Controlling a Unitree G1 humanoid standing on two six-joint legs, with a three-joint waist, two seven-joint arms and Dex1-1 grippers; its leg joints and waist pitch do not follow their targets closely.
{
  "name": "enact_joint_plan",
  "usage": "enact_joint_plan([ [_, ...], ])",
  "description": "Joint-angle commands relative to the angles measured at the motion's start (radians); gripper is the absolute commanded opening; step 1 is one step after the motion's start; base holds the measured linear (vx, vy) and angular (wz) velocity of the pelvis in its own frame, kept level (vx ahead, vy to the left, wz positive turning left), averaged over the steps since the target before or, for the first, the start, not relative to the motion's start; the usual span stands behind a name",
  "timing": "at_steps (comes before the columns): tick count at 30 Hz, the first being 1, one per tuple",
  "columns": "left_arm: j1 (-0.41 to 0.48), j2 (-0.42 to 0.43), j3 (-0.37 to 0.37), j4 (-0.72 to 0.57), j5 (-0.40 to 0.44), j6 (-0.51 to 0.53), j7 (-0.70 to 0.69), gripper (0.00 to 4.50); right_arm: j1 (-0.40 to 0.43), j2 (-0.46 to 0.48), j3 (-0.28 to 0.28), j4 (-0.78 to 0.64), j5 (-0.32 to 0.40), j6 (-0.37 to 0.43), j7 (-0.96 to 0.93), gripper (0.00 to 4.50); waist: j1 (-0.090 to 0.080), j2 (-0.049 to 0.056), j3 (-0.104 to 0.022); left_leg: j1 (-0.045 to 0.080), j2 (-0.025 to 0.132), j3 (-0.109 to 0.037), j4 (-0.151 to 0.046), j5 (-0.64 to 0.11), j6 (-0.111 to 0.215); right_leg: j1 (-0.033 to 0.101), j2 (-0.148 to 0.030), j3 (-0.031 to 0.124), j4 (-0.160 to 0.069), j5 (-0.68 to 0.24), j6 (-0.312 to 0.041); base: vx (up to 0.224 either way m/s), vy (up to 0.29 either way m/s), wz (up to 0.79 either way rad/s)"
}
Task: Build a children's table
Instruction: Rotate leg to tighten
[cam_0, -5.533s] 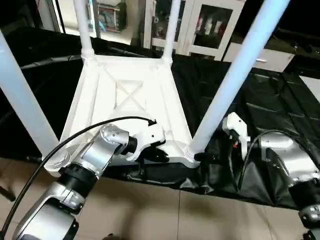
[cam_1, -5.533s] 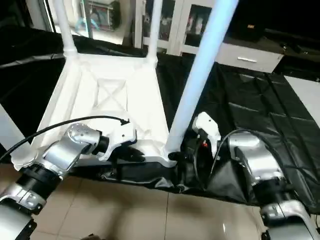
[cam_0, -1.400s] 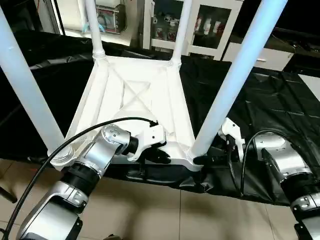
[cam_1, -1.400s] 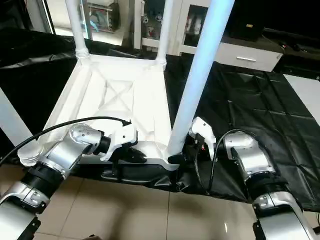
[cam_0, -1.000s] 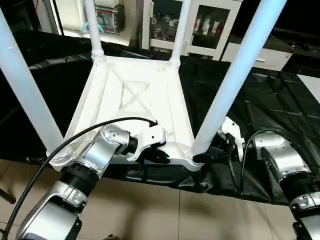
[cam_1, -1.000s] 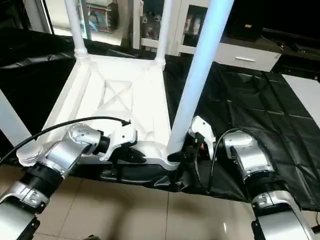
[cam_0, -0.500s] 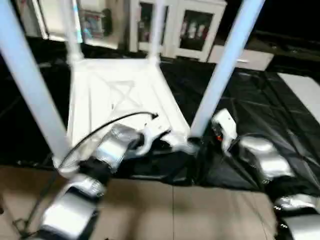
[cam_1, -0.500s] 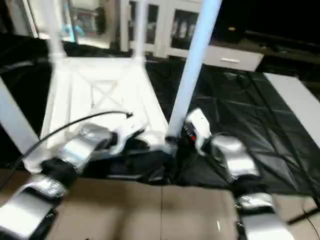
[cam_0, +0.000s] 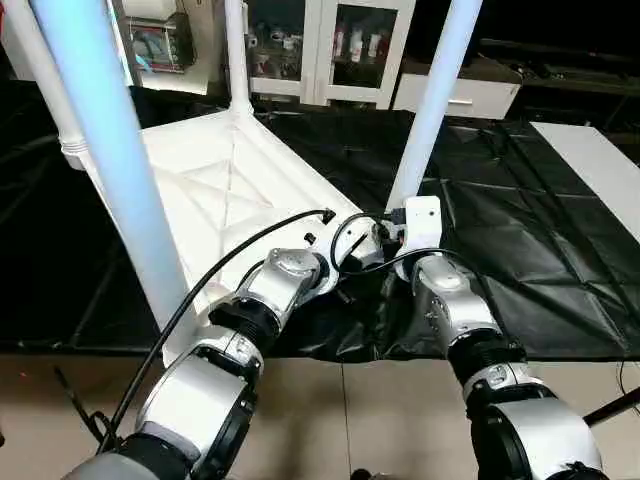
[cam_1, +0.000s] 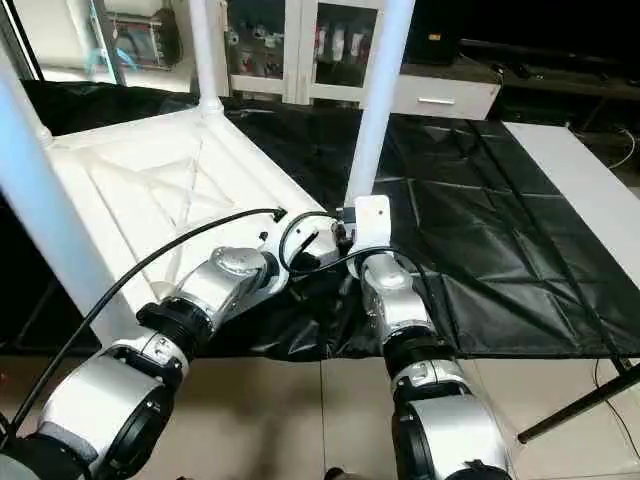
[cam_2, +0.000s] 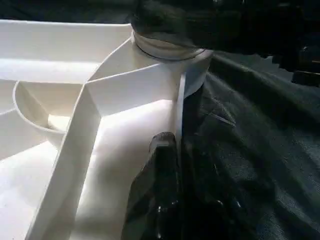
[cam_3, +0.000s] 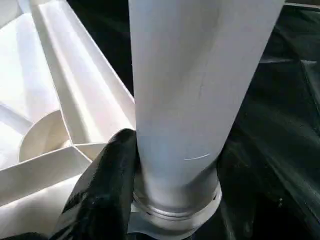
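The left end effector (cam_2: 165, 165) pinches the top's (cam_0: 215, 190) rim; the right end effector (cam_3: 170, 200) straddles the near leg (cam_3: 200, 85) at its socket. A sideways tug could unseat that leg.

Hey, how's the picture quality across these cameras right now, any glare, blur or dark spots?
Left eye view: sharp; the near left leg glows bluish, almost washed out. Right eye view: sharp; light falls evenly on the black sheet, with soft sheen along its creases. Left wrist view: the white top is bright, the left gripper a dark shape without detail. Right wrist view: the close leg looks soft and pale.
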Motion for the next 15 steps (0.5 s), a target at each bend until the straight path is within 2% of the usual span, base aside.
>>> enact_joint_plan([
  [1, -0.035, 0.032, 0.064, 0.004, -0.013, -0.084, 0.134, 0.0, 0.026, 0.067, 0.048, 0.024, 0.002, 0.009, 0.057, 2.0, 0.003, -0.007, -0.049, 0.022, 0.036, -0.024, -0.093, -0.548, -0.012, 0.021, -0.044, 0.027, -0.074, -0.533, -0.109, 0.0, 0.0, 0.0],
  [2, -0.037, 0.033, 0.065, 0.01, -0.011, -0.091, 0.129, 0.0, 0.026, 0.064, 0.042, 0.023, 0.004, 0.005, 0.062, 2.0, 0.005, -0.008, -0.05, 0.022, 0.036, -0.021, -0.093, -0.536, -0.01, 0.021, -0.043, 0.03, -0.071, -0.519, -0.117, 0.0, 0.0, 0.0],
  [4, -0.038, 0.037, 0.058, 0.018, -0.006, -0.11, 0.106, 0.0, 0.042, 0.043, 0.025, -0.008, 0.01, 0.003, 0.061, 2.69, 0.009, -0.01, -0.052, 0.02, 0.036, -0.017, -0.093, -0.507, -0.003, 0.023, -0.044, 0.035, -0.067, -0.497, -0.128, 0.0, 0.0, 0.0],
  [6, -0.039, 0.038, 0.057, 0.019, -0.005, -0.117, 0.102, 0.0, 0.049, 0.035, 0.023, -0.022, 0.009, 0.003, 0.062, 2.69, 0.019, -0.009, -0.053, 0.017, 0.035, -0.012, -0.094, -0.466, 0.008, 0.025, -0.044, 0.039, -0.063, -0.475, -0.135, 0.0, 0.0, 0.0],
  [7, -0.042, 0.042, 0.046, 0.028, 0.002, -0.146, 0.079, 0.0, 0.077, 0.01, 0.029, -0.072, 0.0, 0.002, 0.075, 2.88, 0.015, -0.01, -0.054, 0.007, 0.034, -0.014, -0.096, -0.452, 0.012, 0.033, -0.043, 0.04, -0.06, -0.467, -0.129, 0.0, 0.0, 0.0],
  [8, -0.043, 0.042, 0.044, 0.031, 0.003, -0.152, 0.076, 0.0, 0.084, 0.004, 0.03, -0.084, -0.002, 0.002, 0.077, 2.88, 0.013, -0.007, -0.057, -0.008, 0.037, -0.019, -0.101, -0.41, 0.008, 0.047, -0.043, 0.041, -0.052, -0.436, -0.123, 0.0, 0.0, 0.0],
  [9, -0.047, 0.045, 0.035, 0.043, 0.009, -0.177, 0.057, 0.0, 0.11, -0.015, 0.04, -0.128, -0.012, 0.005, 0.089, 3.03, 0.015, -0.002, -0.062, -0.004, 0.039, -0.017, -0.099, -0.386, 0.006, 0.044, -0.043, 0.043, -0.048, -0.398, -0.134, 0.0, 0.0, 0.0],
  [11, -0.051, 0.045, 0.03, 0.053, 0.012, -0.194, 0.047, 0.0, 0.127, -0.026, 0.046, -0.16, -0.017, 0.007, 0.096, 3.15, 0.022, -0.008, -0.069, 0.008, 0.038, -0.007, -0.09, -0.34, 0.013, 0.036, -0.043, 0.05, -0.041, -0.317, -0.165, 0.026, -0.007, 0.01],
  [12, -0.053, 0.045, 0.029, 0.058, 0.015, -0.2, 0.048, 0.0, 0.137, -0.031, 0.048, -0.178, -0.019, 0.007, 0.096, 3.21, 0.029, -0.014, -0.069, 0.001, 0.035, 0.004, -0.084, -0.27, 0.047, 0.037, -0.037, 0.055, -0.025, -0.229, -0.203, 0.051, -0.016, 0.01],
  [13, -0.058, 0.044, 0.024, 0.068, 0.019, -0.223, 0.039, 0.0, 0.16, -0.042, 0.05, -0.222, -0.023, 0.013, 0.095, 3.31, 0.031, -0.014, -0.066, 0.0, 0.034, 0.005, -0.084, -0.276, 0.055, 0.034, -0.036, 0.055, -0.028, -0.257, -0.2, 0.051, -0.016, 0.01],
  [14, -0.062, 0.042, 0.023, 0.076, 0.021, -0.235, 0.032, 0.0, 0.179, -0.052, 0.053, -0.256, -0.028, 0.023, 0.093, 3.49, 0.036, -0.011, -0.064, 0.008, 0.032, 0.011, -0.079, -0.303, 0.057, 0.022, -0.033, 0.059, -0.037, -0.321, -0.183, 0.0, 0.0, 0.0],
  [15, -0.068, 0.038, 0.02, 0.086, 0.024, -0.253, 0.029, 0.0, 0.205, -0.064, 0.053, -0.302, -0.034, 0.034, 0.086, 3.49, 0.039, -0.011, -0.068, 0.015, 0.032, 0.014, -0.077, -0.298, 0.058, 0.019, -0.033, 0.062, -0.034, -0.327, -0.186, 0.058, -0.033, 0.06],
])
